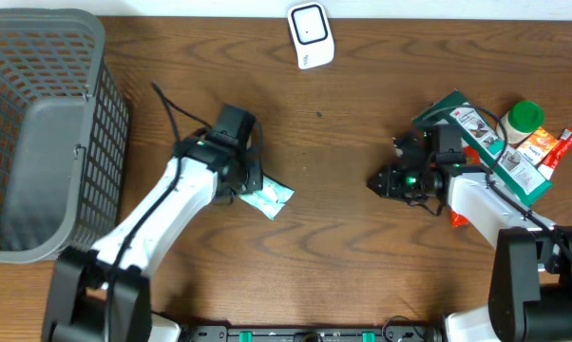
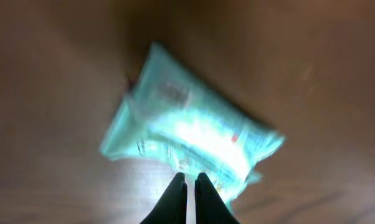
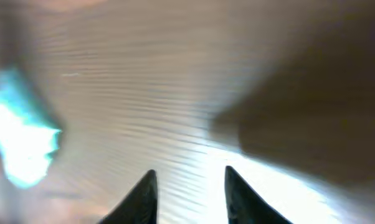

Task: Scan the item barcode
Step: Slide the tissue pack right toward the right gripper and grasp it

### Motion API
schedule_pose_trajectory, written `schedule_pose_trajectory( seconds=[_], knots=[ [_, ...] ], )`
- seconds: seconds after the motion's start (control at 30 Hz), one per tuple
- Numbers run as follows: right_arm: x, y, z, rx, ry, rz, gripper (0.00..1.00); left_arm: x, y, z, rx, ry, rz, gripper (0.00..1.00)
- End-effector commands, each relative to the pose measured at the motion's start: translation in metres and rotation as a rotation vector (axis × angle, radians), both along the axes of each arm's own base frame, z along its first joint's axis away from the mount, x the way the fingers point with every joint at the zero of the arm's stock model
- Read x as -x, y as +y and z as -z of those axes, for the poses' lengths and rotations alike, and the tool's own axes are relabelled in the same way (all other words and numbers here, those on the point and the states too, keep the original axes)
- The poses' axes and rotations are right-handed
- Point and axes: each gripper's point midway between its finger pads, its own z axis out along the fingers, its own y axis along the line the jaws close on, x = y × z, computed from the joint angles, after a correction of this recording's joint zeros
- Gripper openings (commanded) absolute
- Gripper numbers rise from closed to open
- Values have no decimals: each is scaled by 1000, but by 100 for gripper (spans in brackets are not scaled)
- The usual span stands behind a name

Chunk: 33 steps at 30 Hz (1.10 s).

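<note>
— How does the left arm sit?
— It stretches on a diagonal from its base toward mid-table, wrist tipped downward. The left gripper has its fingers pressed together (barely a slit shows between the black tips).
— And the right arm?
— Folded short near its base. The right gripper points across toward the left one, well apart from it, fingers spread.

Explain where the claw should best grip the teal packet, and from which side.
Probably its thin near edge, coming from the left arm's side: the teal packet is flat and thin, so a rim pinch holds it while leaving the printed face uncovered. The left claw sits shut in the air, well above the packet.
</note>
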Motion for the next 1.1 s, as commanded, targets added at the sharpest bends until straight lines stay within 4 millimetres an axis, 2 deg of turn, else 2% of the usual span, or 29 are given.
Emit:
schedule_pose_trajectory(
  seconds=[0.0, 0.1, 0.2, 0.33, 0.5, 0.6, 0.83, 1.07],
  knots=[
    [8, 70, -37, -259, -41, -173, 19, -25, 12, -10, -82, -116, -2, 8],
    [6, 103, -44, -273, -69, -183, 13, -28, 11, -1, -87, -101, -3, 8],
    [0, 132, -47, -238, -120, -153, 12, -22, 14, 19, -112, -47, 0, 8],
    [-6, 161, -54, -190, -234, -132, 10, -22, 27, 38, -193, -11, -16, 8],
    [-3, 192, -58, -182, -323, -144, 8, -22, 28, 40, -201, -9, -13, 8],
    [6, 209, -50, -193, -327, -185, 7, -23, 33, 41, -228, -14, -20, 8],
    [17, 220, -10, -194, -218, -182, 4, -17, 35, 50, -231, -5, -19, 8],
    [24, 219, 4, -184, -168, -195, 1, -15, 35, 62, -229, 6, -23, 8]
  ],
)
